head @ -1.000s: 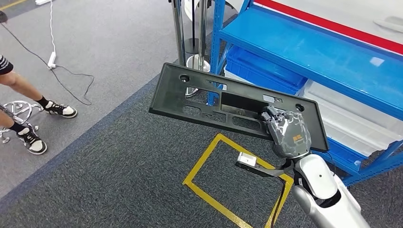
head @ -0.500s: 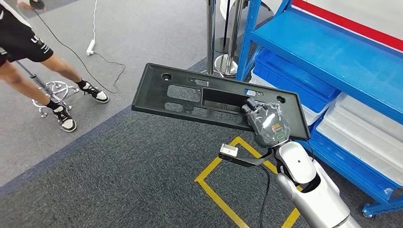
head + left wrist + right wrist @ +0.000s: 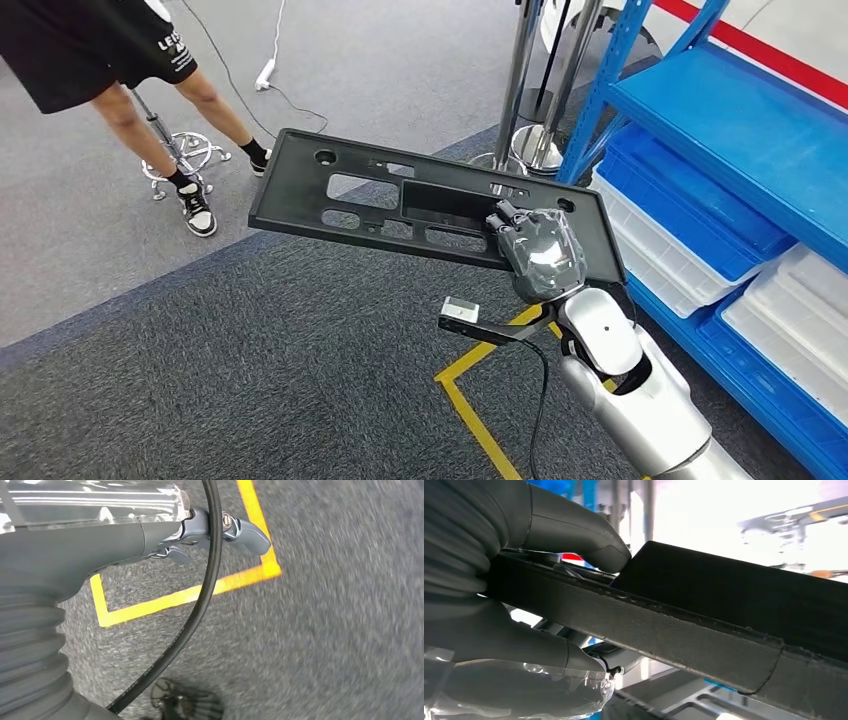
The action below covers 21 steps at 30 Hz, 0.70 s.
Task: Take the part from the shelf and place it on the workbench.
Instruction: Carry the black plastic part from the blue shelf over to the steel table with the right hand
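the first half looks done: the right hand [image 3: 541,255] grips the long black part [image 3: 400,205] by one end, off the blue shelf [image 3: 740,130] and above the carpet. setting it on the table remains. the left hand's [image 3: 150,535] fingers curl in, holding nothing.

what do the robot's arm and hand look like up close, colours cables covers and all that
The right arm is glossy silver with rounded segments and dark joints. A thin black cable loops beside it, near a black bracket carrying a small silver box. The right hand is dark grey under clear, shiny plastic wrap. At the wrist, the left hand has a grey ribbed cover, blue-grey fingers and a black cable.
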Available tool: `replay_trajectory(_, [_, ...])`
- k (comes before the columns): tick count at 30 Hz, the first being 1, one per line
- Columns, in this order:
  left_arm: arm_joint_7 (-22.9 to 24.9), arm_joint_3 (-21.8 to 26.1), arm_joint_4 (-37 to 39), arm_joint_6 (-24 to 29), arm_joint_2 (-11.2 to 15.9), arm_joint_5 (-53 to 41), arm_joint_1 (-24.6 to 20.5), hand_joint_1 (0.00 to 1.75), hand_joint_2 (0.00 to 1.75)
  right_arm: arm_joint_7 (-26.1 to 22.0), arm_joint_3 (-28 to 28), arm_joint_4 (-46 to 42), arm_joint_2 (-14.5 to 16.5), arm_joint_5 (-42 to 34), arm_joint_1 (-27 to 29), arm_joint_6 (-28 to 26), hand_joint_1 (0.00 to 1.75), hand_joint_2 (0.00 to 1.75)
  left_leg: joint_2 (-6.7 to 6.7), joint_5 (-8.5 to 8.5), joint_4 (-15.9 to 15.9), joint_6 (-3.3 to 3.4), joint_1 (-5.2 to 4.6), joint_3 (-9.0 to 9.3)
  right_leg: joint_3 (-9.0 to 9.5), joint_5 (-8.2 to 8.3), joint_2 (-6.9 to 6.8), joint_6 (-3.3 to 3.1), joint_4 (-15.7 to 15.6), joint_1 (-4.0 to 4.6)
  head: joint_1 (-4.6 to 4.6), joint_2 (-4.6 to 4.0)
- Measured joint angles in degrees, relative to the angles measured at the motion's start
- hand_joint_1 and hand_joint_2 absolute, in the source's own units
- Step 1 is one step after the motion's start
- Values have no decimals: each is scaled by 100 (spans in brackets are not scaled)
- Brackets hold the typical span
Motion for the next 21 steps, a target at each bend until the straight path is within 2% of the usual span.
replay_trajectory(2, [-39,106,-10,46,10,41,-14,0,175,-8,33,37,25,-40,-36,-8,175,175,-118,51,-66,71,36,21,-146,-254,275,41,350,-26,1,0])
replay_trajectory(3, [-47,148,-12,107,8,45,-26,0,175,-12,43,48,18,-71,-29,-26,175,175,-180,66,-77,93,42,16,-306,-448,451,52,707,-42,2,0])
replay_trajectory(4, [-40,183,-13,195,-3,43,-38,0,175,-14,45,48,-3,-111,6,-57,175,175,-253,74,-76,107,46,10,-497,-627,558,61,1114,-46,2,0])
replay_trajectory(5, [-19,214,-14,310,-20,29,-46,0,175,-15,38,29,-46,-157,74,-103,175,175,-336,77,-71,114,48,5,-658,-732,604,73,1447,-49,2,0])
replay_trajectory(6, [8,240,-14,434,-50,14,-43,0,175,-14,18,-19,-117,-205,172,-161,175,175,-424,78,-61,116,50,3,-742,-731,619,83,1607,-54,2,0])
replay_trajectory(7, [35,257,-14,553,-91,1,-35,0,175,-13,-18,-101,-210,-243,301,-226,175,175,-515,76,-47,114,55,3,-720,-618,630,93,1547,-62,2,0])
replay_trajectory(8, [57,276,-14,661,-141,-10,-24,0,175,-10,-79,-228,-327,-275,460,-297,175,175,-607,71,-26,106,61,4,-590,-416,652,100,1264,-77,2,0])
replay_trajectory(10, [93,320,-14,819,-251,-21,-9,0,175,-4,-257,-540,-584,-314,837,-440,175,175,-788,49,35,71,66,-23,-240,-57,899,107,483,-132,2,0])
replay_trajectory(11, [113,340,-14,876,-295,-28,-7,0,175,-1,-356,-698,-706,-326,1026,-500,175,175,-866,45,63,46,66,-57,-125,28,1022,107,212,-154,2,0])
replay_trajectory(12, [130,356,-14,919,-332,-38,-4,0,175,4,-439,-825,-804,-333,1192,-540,175,175,-932,46,84,19,68,-95,-80,41,1124,106,80,-160,2,0])
replay_trajectory(13, [145,365,-14,946,-369,-45,3,0,175,10,-507,-933,-882,-334,1331,-562,175,175,-991,59,90,-14,73,-128,-78,30,1134,96,60,-151,1,0])
replay_trajectory(14, [169,372,-14,972,-401,-50,14,0,175,15,-564,-1034,-942,-326,1447,-567,175,175,-1038,70,84,-48,77,-153,-82,41,1078,73,52,-155,1,0])
replay_trajectory(15, [205,380,-14,1001,-441,-48,24,0,175,23,-613,-1125,-987,-309,1548,-565,175,175,-972,53,110,-81,73,-170,-72,53,1021,46,32,-156,1,0])
replay_trajectory(16, [250,391,-14,1045,-474,-42,26,0,175,33,-669,-1226,-1032,-281,1656,-565,175,175,-827,-17,208,-114,65,-211,-54,63,949,7,12,-161,0,0])
replay_trajectory(18, [337,409,-14,1158,-526,-51,-4,0,175,57,-792,-1433,-1104,-215,1896,-567,175,175,-438,-330,724,-164,65,-419,-19,64,780,-53,-14,-145,-1,0])
replay_trajectory(19, [366,412,-14,1208,-543,-71,-24,0,175,70,-855,-1523,-1138,-185,2019,-569,175,175,-332,-519,1091,-184,78,-577,-12,56,689,-74,-13,-129,-1,0])
replay_trajectory(20, [388,413,-14,1240,-565,-98,-37,0,175,80,-912,-1600,-1168,-158,2123,-570,175,175,-291,-661,1425,-198,93,-721,-10,48,600,-83,-10,-117,-2,0])
replay_trajectory(21, [403,413,-14,1259,-585,-122,-41,0,175,90,-962,-1665,-1199,-134,2209,-570,175,175,-274,-720,1629,-206,104,-799,-8,41,515,-87,-8,-108,-1,0])
